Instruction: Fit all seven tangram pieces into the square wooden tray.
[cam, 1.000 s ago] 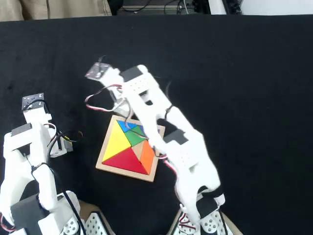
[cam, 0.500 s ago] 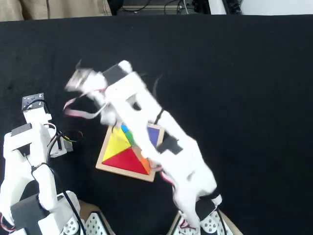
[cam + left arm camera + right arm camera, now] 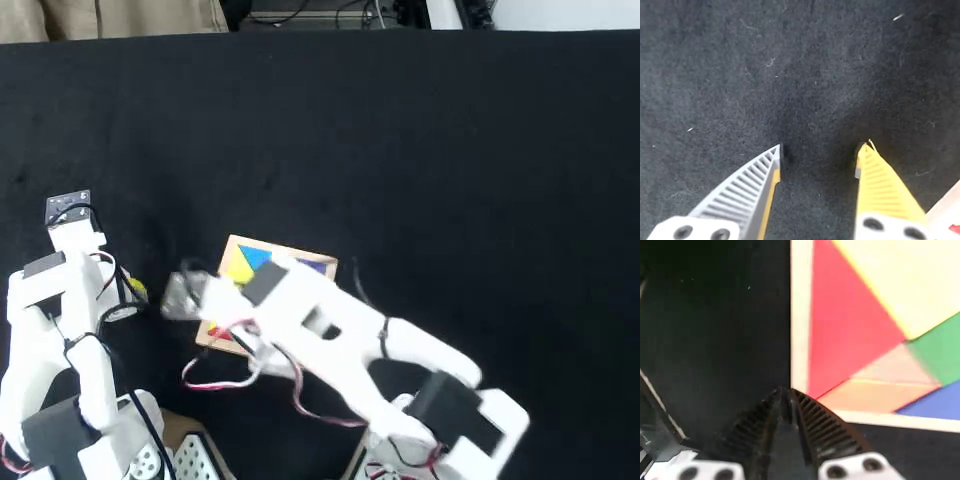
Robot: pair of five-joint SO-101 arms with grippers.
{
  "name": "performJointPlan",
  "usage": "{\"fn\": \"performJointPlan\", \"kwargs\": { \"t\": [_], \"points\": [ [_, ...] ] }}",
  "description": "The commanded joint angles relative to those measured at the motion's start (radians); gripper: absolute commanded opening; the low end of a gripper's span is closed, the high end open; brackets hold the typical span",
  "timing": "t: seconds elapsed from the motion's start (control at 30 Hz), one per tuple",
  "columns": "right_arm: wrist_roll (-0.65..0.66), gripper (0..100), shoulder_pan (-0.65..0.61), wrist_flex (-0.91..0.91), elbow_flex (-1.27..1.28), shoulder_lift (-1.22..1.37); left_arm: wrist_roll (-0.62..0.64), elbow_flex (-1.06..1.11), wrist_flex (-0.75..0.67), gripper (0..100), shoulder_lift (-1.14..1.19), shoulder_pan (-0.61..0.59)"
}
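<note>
At the left the grey-and-yellow left gripper (image 3: pixel 820 150) is held spread over black cloth (image 3: pixel 450 150), while the black right gripper (image 3: pixel 790 391), pressed together empty at the square wooden tray's (image 3: pixel 285 251) near edge, is best raised clear so the coloured tangram pieces (image 3: pixel 840 325) inside are not nudged.

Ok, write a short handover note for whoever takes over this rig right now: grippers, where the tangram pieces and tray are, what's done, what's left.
Left gripper: open, empty, over bare table beside the tray.
Right gripper: shut, empty, at the tray's edge by the red piece.
Tray: flat on the table, holding red, yellow, green, orange and blue pieces side by side; part of it is hidden in the high view.
Done: every piece in sight is in the tray.
Left: probably just confirm all seven sit flush.
</note>
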Motion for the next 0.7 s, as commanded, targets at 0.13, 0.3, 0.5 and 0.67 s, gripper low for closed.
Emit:
{"fn": "performJointPlan", "kwargs": {
  "t": [0.13, 0.3, 0.5, 0.67],
  "points": [
    [-0.008, 1.1, -0.064, -0.110, 0.150, -0.025, -0.005, -0.004, -0.003, 25, -0.012, -0.013],
    [-0.002, 1.1, -0.028, -0.140, 0.133, 0.051, -0.005, -0.004, -0.003, 25, -0.012, -0.013],
    [0.008, 1.1, 0.094, -0.123, 0.053, 0.113, -0.006, -0.004, -0.003, 25, -0.012, -0.013],
    [0.091, 1.1, 0.199, -0.118, 0.036, 0.145, -0.006, -0.004, -0.002, 25, -0.012, -0.013]
  ]
}}
